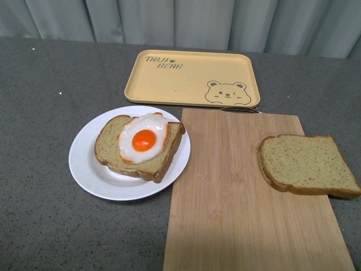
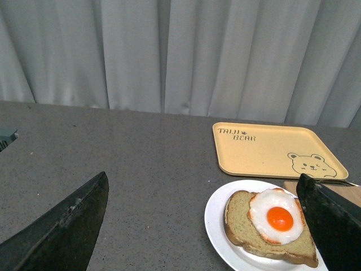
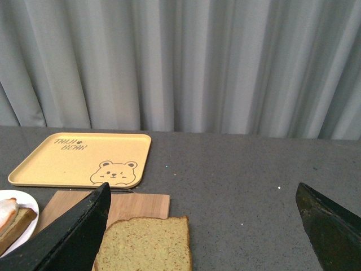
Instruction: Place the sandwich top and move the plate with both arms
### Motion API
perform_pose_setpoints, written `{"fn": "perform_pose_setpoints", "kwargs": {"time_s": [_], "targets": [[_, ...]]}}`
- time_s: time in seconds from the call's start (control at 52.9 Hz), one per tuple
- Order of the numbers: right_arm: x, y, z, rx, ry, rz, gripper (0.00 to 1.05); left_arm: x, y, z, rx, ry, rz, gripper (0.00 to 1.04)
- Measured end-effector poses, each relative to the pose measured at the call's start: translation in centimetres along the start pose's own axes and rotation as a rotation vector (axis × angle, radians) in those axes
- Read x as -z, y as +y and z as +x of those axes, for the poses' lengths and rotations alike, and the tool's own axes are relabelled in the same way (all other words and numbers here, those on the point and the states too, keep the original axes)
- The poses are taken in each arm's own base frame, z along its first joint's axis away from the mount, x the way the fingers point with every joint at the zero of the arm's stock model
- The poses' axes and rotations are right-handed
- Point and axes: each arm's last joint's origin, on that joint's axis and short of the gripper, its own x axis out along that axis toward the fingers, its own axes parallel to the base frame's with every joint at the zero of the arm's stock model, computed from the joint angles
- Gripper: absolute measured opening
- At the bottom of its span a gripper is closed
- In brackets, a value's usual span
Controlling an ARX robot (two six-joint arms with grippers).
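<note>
Left end effector [image 2: 203, 176] spread wide, nothing between the fingers [image 2: 62, 231]. Right end effector [image 3: 203, 185] likewise wide apart and empty. Nearest on the grey tabletop [image 1: 45, 226], a wooden cutting board [image 1: 237, 214]. Flat on its right side, the sandwich top [image 1: 307, 164], one corner past the board's edge, well apart from the plate [image 1: 90, 169]. Plate to the left of the board, rim right at the board's left edge, bearing a bread slice [image 1: 113, 149] topped with a fried egg [image 1: 144, 138]. Farther back, just beyond board and plate, a yellow tray [image 1: 180, 79] with a bear drawing. Behind all, a grey curtain [image 1: 169, 20].
</note>
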Motion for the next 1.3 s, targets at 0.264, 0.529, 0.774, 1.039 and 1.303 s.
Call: {"fn": "perform_pose_setpoints", "kwargs": {"time_s": [0.264, 0.529, 0.774, 1.039, 1.303], "targets": [[0.0, 0.0, 0.0, 0.000, 0.000, 0.000, 0.95, 0.0, 0.0, 0.0, 0.000, 0.000, 0.000, 0.98], [0.1, -0.2, 0.4, 0.192, 0.121, -0.142, 0.95, 0.0, 0.0, 0.0, 0.000, 0.000, 0.000, 0.98], [0.0, -2.2, 4.3, 0.158, 0.293, -0.121, 0.95, 0.0, 0.0, 0.0, 0.000, -0.001, 0.000, 0.98], [1.8, -5.8, 10.7, 0.004, 0.592, 0.149, 0.95, 0.0, 0.0, 0.0, 0.000, -0.001, 0.000, 0.98], [5.6, -8.6, 15.9, -0.188, 0.855, 0.460, 0.95, 0.0, 0.0, 0.0, 0.000, -0.001, 0.000, 0.98]]}}
